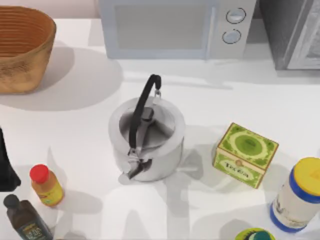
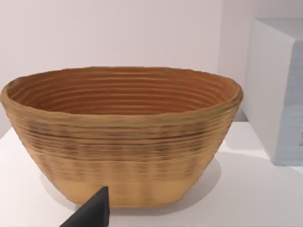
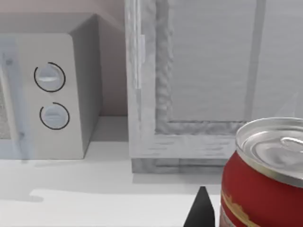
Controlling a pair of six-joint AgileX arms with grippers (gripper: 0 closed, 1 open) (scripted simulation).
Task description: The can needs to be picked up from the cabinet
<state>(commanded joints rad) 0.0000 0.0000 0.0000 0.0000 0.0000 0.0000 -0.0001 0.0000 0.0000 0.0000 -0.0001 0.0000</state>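
The can (image 3: 263, 182) is red with a silver top and a pale band, and it stands very close in the right wrist view. A dark part of my right gripper (image 3: 201, 212) shows just beside it. Whether it touches the can is unclear. Behind the can rises the grey cabinet (image 3: 208, 71) with its panelled door. My left arm (image 1: 5, 170) rests at the table's left edge. A dark tip of my left gripper (image 2: 92, 212) points toward a woven basket (image 2: 123, 137).
A steel kettle (image 1: 147, 142) with a black handle stands mid-table. A microwave (image 1: 170, 27) is at the back, the basket (image 1: 22, 47) back left, the cabinet (image 1: 292, 32) back right. A green tea box (image 1: 246, 154), a yellow-lidded jar (image 1: 300, 195), an orange bottle (image 1: 46, 186) and a dark bottle (image 1: 25, 220) stand along the front.
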